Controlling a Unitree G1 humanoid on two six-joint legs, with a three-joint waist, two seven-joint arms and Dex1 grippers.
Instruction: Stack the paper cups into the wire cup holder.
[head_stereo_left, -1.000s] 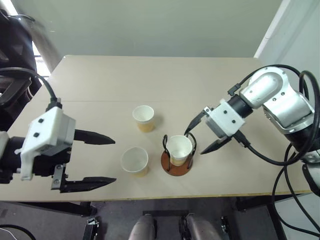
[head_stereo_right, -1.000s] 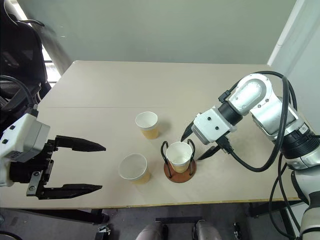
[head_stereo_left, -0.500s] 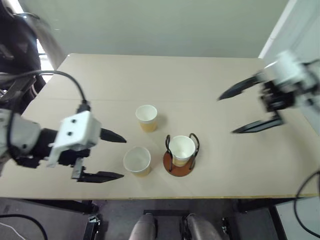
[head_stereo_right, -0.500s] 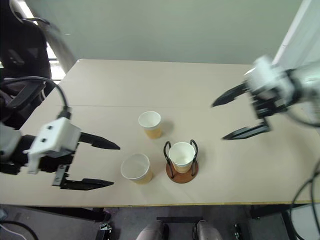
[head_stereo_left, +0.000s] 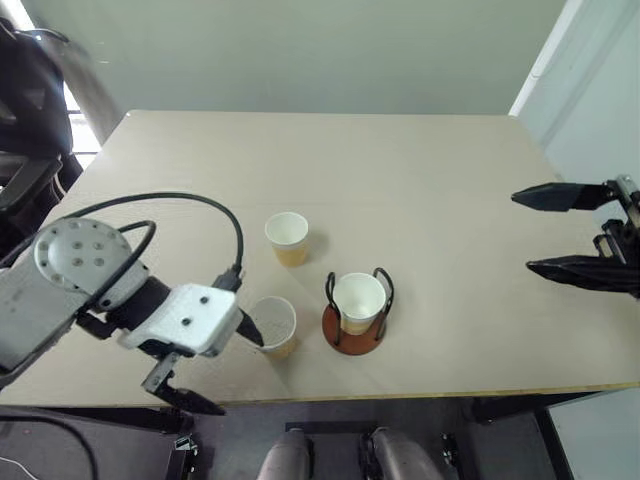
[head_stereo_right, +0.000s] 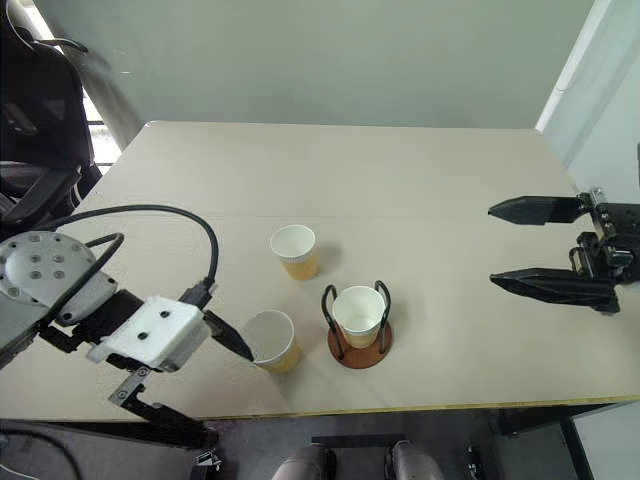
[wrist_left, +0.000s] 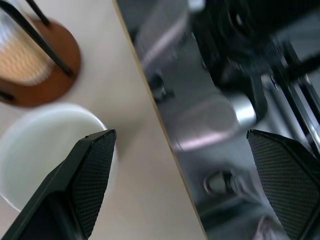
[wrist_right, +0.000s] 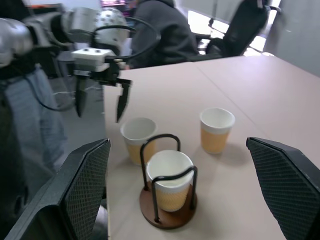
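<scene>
Pale grey walls back the beige table. Near its front edge stands the wire cup holder, with one paper cup seated upright between its black loops. A second cup stands just left of the holder; a third cup stands a little farther back. The left gripper hangs over the front edge beside the second cup, jaws wide apart, one fingertip at that cup's rim. The right gripper hovers well to the right, jaws apart and empty. A seated person shows in the right wrist view.
</scene>
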